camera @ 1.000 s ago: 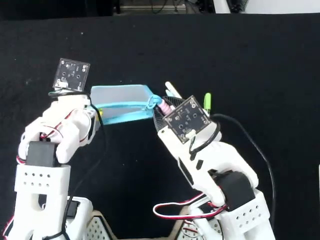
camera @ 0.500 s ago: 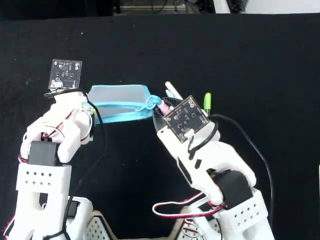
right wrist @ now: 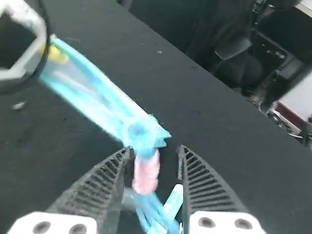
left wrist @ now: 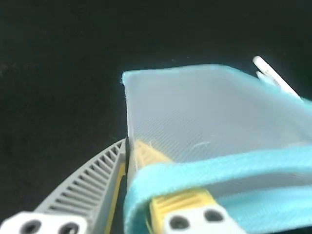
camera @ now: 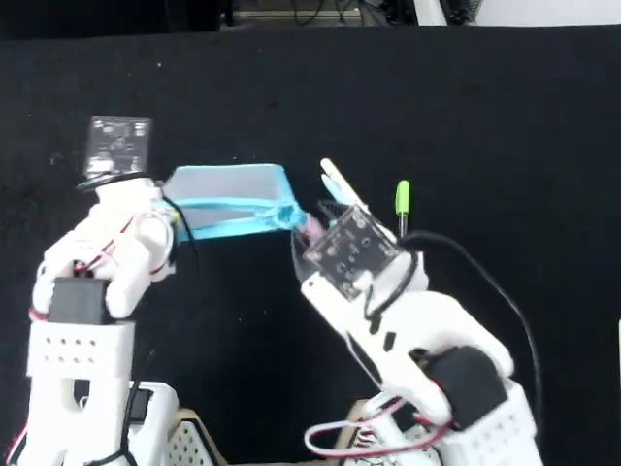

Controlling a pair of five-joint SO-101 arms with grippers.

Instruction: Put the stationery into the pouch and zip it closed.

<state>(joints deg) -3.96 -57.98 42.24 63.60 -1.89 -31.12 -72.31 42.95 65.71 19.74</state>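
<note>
Right jaws released, straddling pink pull tab (right wrist: 145,174) at pouch end. Left jaws clenched on opposite end of pouch (camera: 228,184), well above surface (camera: 485,107). Beyond: white pen (camera: 335,181) and green pen (camera: 402,197) lie outside pouch. We judge zipper step in hand. Next: pinch tab, draw along zip, left bracing.

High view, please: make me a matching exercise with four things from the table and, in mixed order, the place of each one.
1 pouch
2 pink tag
3 green pen
4 white pen

A between the jaws of the right gripper
B on the table, farthest from the pouch
C clamped at one end by the left gripper
D on the table, close to the pouch's tag end

Pairs: 1-C, 2-A, 3-B, 4-D
</note>
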